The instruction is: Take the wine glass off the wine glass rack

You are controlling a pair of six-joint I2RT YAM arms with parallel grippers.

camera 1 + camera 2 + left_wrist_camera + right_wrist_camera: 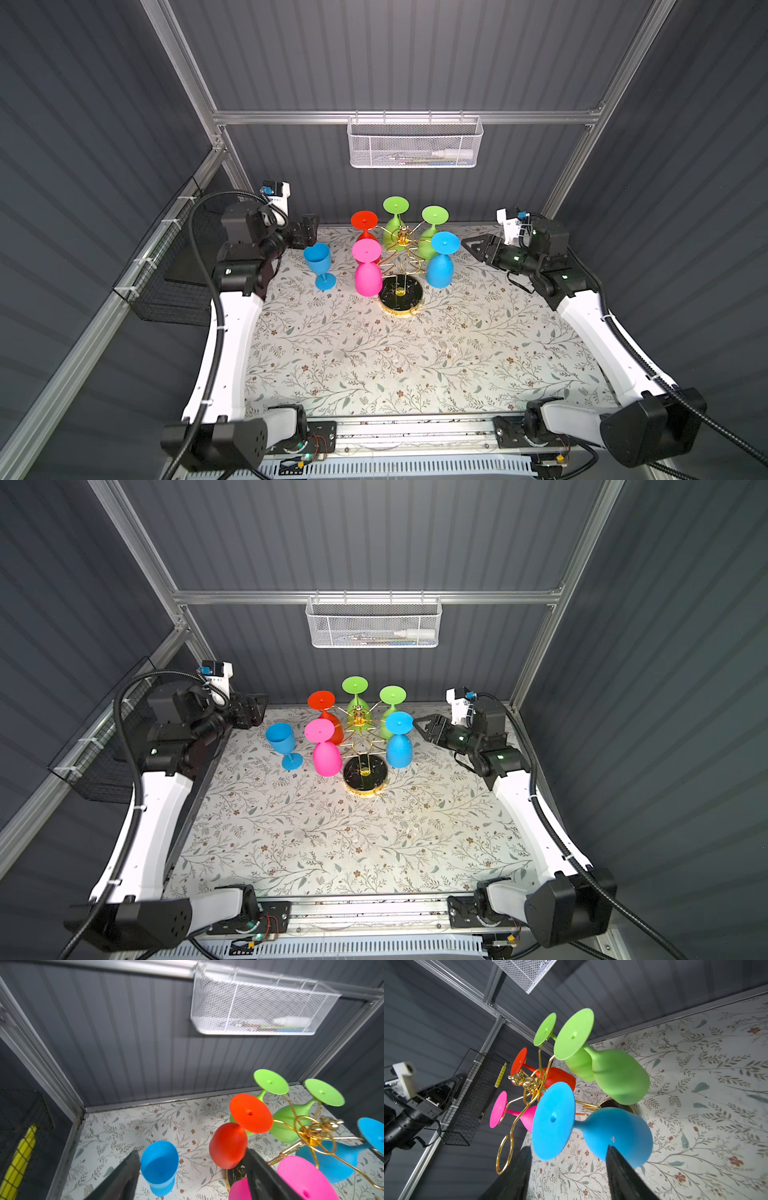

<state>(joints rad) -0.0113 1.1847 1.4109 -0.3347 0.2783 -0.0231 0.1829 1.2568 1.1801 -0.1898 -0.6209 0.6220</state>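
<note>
Five wine glasses [368,276] hang foot-up on the wine glass rack [401,296], near the table's [415,365] back edge. A sixth, the blue wine glass [318,258], stands upright on the table, left of the rack. We see the left pincer [309,232] open well above it, and the right pincer [467,246] open near the hanging blue glass [440,268]. Open table spreads forward from the rack's base to the front edge.

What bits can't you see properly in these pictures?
Basket: its contents are too small behind the mesh in both top views, blurred in the left wrist view.
Red glass: bowl partly behind the pink glass in both top views.
Rack: base nearly all behind the hanging blue glass and a green glass in the right wrist view.
Pink glass: cut off by the bottom edge in the left wrist view.
</note>
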